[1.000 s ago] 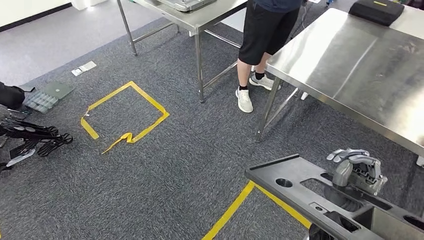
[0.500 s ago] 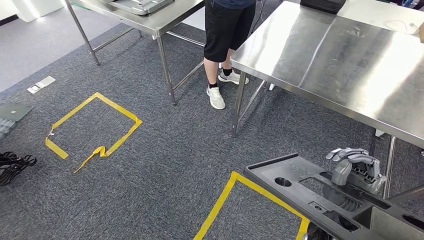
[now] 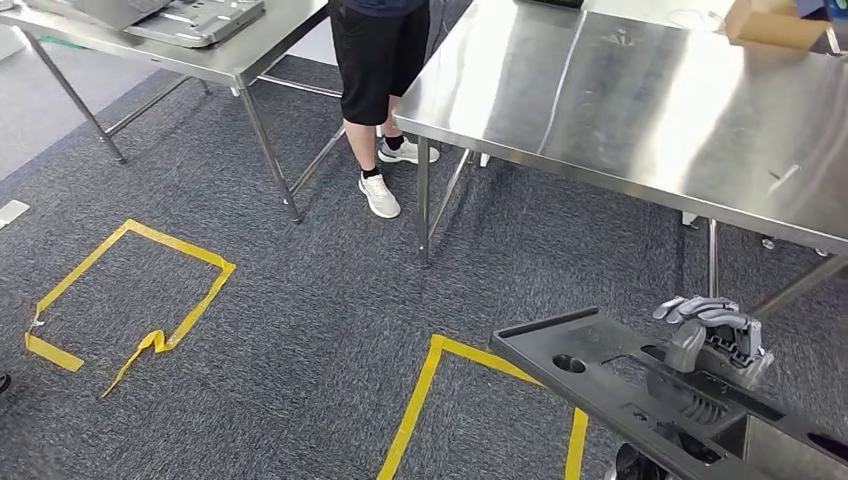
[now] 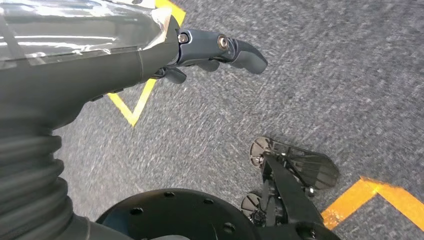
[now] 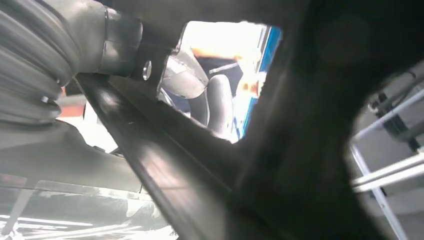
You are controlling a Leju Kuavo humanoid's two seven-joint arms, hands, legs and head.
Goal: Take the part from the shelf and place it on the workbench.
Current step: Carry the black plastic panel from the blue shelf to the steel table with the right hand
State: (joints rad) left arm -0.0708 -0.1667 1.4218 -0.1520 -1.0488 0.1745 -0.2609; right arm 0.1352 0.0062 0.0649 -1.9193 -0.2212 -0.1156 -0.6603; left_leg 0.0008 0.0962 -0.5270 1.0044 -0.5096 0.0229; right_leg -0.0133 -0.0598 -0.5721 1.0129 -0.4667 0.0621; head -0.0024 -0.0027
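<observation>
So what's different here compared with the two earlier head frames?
The camera has swung: floor tape, tables and the standing person all slid left in the picture, so the steel workbench now lies ahead to the right. That is the robot turning, not things moving. Unchanged: the right hand still grips the black part at the same spot; the left hand hangs over the carpet, holding nothing.

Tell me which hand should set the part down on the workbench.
Right. The right hand already grips the black part, with the steel workbench just ahead of it. The left hand hangs over the carpet, holding nothing.
</observation>
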